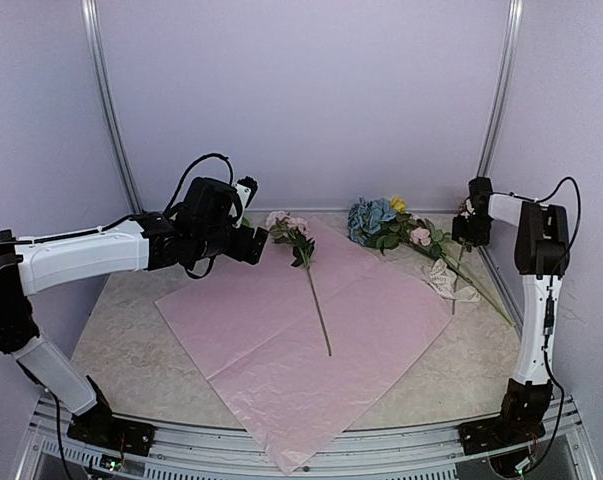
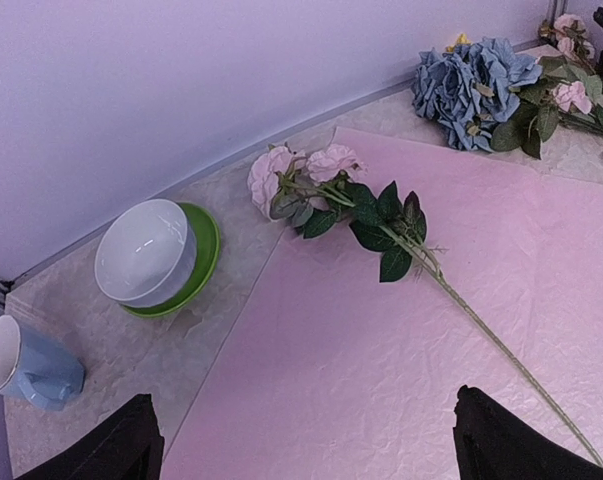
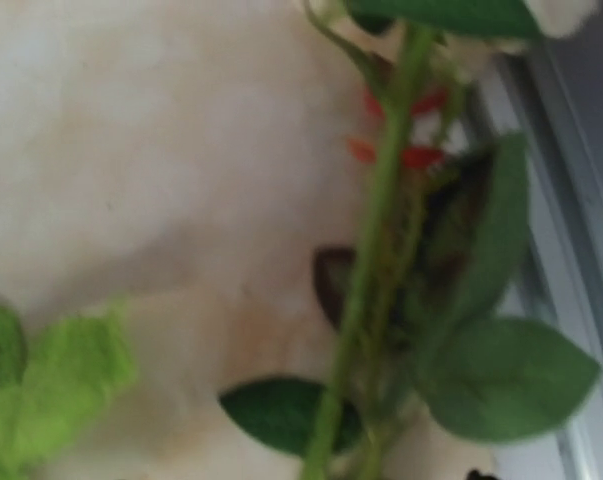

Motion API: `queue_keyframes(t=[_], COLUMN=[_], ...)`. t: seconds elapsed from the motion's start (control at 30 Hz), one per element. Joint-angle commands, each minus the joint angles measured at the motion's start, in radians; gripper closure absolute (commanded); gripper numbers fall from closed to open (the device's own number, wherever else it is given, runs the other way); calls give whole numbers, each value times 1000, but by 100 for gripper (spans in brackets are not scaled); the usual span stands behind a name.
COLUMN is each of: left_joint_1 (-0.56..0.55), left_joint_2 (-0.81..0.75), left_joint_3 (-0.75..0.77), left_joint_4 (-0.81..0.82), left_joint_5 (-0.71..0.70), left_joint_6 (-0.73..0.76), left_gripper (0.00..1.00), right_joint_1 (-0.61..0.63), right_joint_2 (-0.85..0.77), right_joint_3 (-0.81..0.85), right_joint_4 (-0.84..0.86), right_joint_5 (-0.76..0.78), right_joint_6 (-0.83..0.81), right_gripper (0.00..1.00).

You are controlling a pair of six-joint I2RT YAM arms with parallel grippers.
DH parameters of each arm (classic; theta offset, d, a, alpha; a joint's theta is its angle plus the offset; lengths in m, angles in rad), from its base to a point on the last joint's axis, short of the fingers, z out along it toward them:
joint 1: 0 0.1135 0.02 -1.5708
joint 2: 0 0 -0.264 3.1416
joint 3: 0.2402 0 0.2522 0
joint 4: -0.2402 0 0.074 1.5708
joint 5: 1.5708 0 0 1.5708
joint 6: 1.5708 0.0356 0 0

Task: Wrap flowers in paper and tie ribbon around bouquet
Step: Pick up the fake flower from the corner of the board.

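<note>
Early days: the paper (image 1: 311,330) lies flat on the table (image 1: 131,330) with one pink flower (image 1: 306,255) across it. The other flowers (image 1: 391,225) and what looks like the ribbon (image 1: 449,282) lie off its right corner. The left end effector (image 1: 253,243) hovers wide open and empty. The right end effector (image 1: 468,228) is at a stem, grip unclear. No wrapping or tying yet

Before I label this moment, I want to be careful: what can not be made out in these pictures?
Right gripper: top view, too small and dark against the flowers; open or shut is unclear.
Stem: right wrist view, blurred, far too close; which flower it belongs to is unclear.
Ribbon: top view, a small crumpled heap; its length is unclear.
</note>
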Motion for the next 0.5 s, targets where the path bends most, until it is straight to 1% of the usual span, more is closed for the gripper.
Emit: queue_keyframes(t=[0.0,0.1,0.23,0.27,0.3,0.37,0.4,0.43,0.47], left_joint_1=[-5,-5,-5,-5,-5,-5,-5,-5,-5], left_joint_2=[12,4,-3,-4,-5,-3,-3,-3,-3], left_joint_3=[-3,-3,-5,-5,-6,-6,-6,-6,-5], left_joint_4=[3,6,8,7,7,7,7,7,7], left_joint_5=[-11,-13,-18,-15,-14,-15,-16,-17,-14], left_joint_6=[12,14,15,15,15,15,15,15,15], left_gripper=[1,1,1,1,1,1,1,1,1], right_joint_1=[-4,-13,-19,-21,-25,-33,-36,-38,-40], right_joint_2=[62,93,109,112,113,111,107,102,96], right_joint_3=[79,73,39,37,32,26,24,25,28], right_joint_4=[-63,-72,-57,-57,-55,-45,-41,-37,-32], right_joint_5=[12,-15,-22,-22,-22,-62,-73,-72,-66], right_joint_6=[-23,-10,-11,-13,-13,-18,-21,-24,-28], right_gripper=[32,36,43,47,53,75,85,93,98])
